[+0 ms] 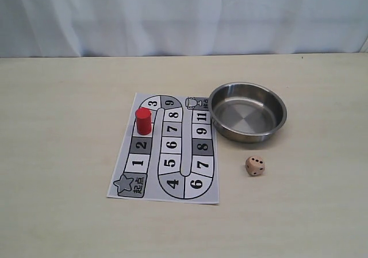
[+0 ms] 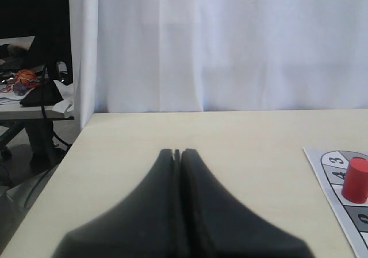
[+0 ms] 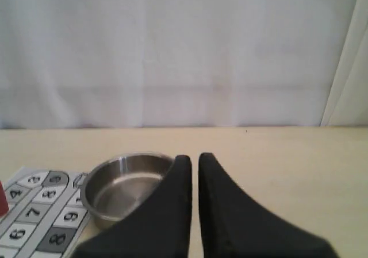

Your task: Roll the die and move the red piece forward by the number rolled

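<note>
The red piece (image 1: 143, 120) stands upright on the printed board (image 1: 170, 145), on the left column's square just beyond "2". On the bare table to the right of the board, in front of the bowl, lies the die (image 1: 255, 166), its dark pips showing. Neither gripper appears in the exterior view. My left gripper (image 2: 177, 152) hovers over bare table with its jaws pressed together and empty; the red piece (image 2: 356, 180) is off to one side. My right gripper (image 3: 195, 157) has only a thin slit between its jaws and holds nothing. The die is hidden in both wrist views.
A steel bowl (image 1: 221, 126) stands empty at the board's far right corner; in the right wrist view the bowl (image 3: 95, 209) is beside my fingers. A white curtain hangs behind the table. The table's left edge (image 2: 69, 154) shows in the left wrist view.
</note>
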